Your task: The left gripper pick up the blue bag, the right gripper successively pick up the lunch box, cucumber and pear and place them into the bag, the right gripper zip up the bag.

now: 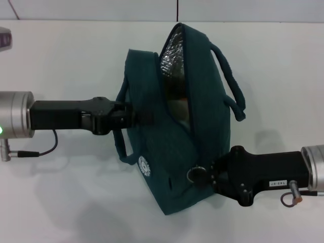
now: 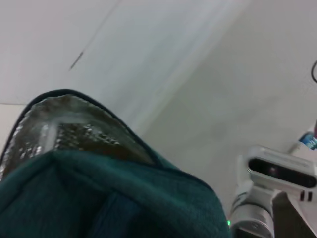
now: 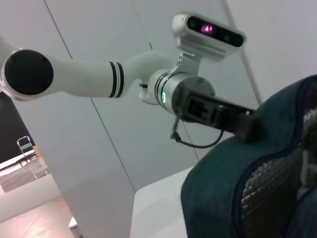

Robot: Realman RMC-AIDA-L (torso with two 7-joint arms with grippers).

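Zipping the dark teal fabric bag point(image 1: 197, 101) with silver foil lining, standing on the white bench between our two black claws

We have our left gripper point(image 1: 132, 115) pinched on the bag's side nearest the bench's left edge, and our right gripper point(image 1: 208, 176) pressed against the small round zip pull point(image 1: 194, 175) at the bag's near corner, though we cannot tell whether those jaws are shut on it; the mouth gapes open toward the far edge, something orange-brown showing dimly inside, so the pull could slip free, or the limp cloth could bunch and jam the zip if our left hold sags; the white bench point(image 1: 61, 202) is smooth and matte, backed by pale wall panels, with a dim room beyond in the right wrist view
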